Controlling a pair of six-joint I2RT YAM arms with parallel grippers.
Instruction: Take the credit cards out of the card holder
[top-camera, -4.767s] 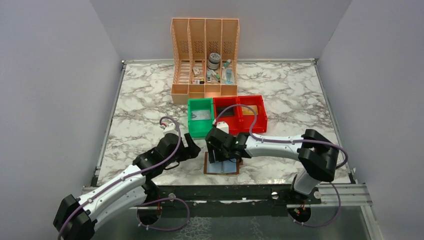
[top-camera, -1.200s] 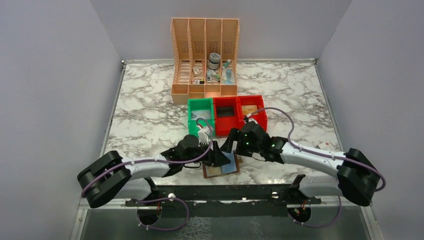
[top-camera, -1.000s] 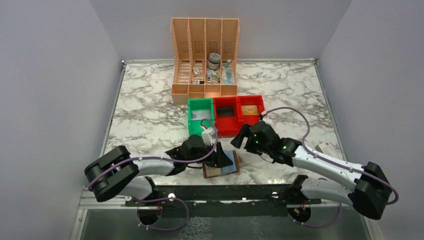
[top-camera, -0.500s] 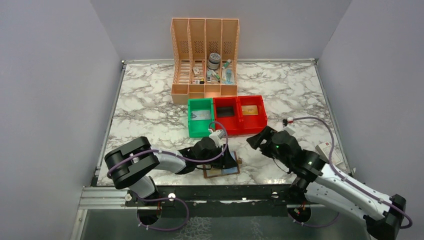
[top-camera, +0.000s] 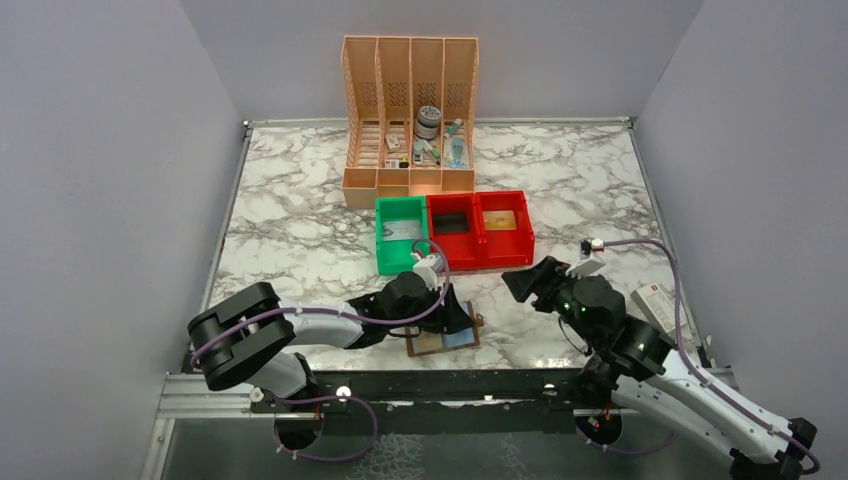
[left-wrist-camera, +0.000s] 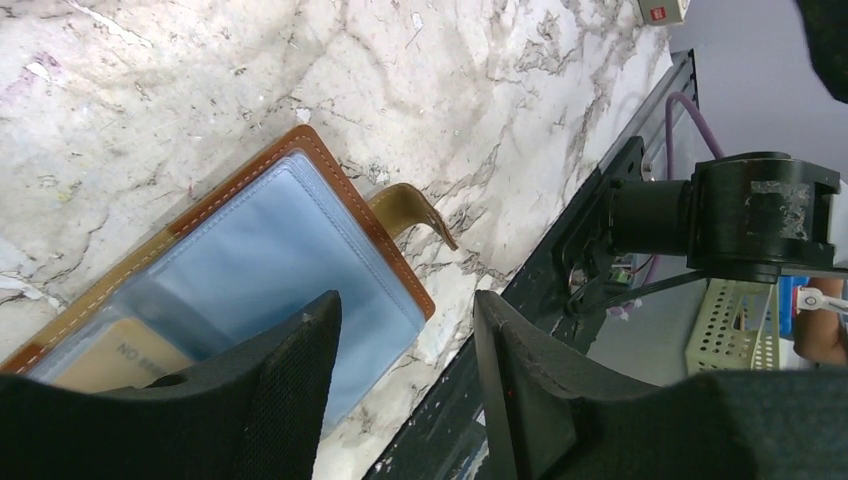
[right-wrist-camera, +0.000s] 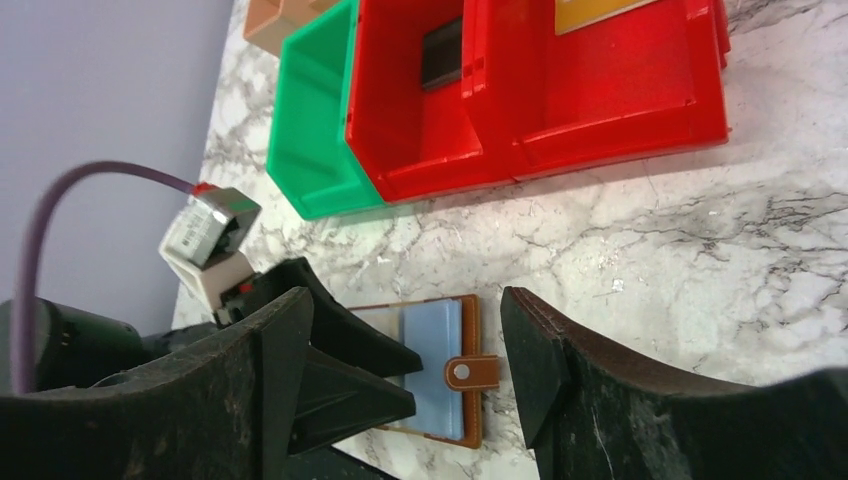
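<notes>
Top external: card holder (top-camera: 443, 349) open, credit cards (top-camera: 460, 339) still slotted. Right hand (top-camera: 528, 280) withdrawn right of holder, released, empty; left hand (top-camera: 456, 318) now over holder, released. Extraction pending.

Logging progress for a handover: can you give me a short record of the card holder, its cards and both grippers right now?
card holder: lying open on the table, near the front edge
cards inside: tan card, in its slot
left gripper: open, above the holder, gripping nothing
right gripper: open, empty, off to the holder's right
cards removed by either gripper now: none in hand
</notes>
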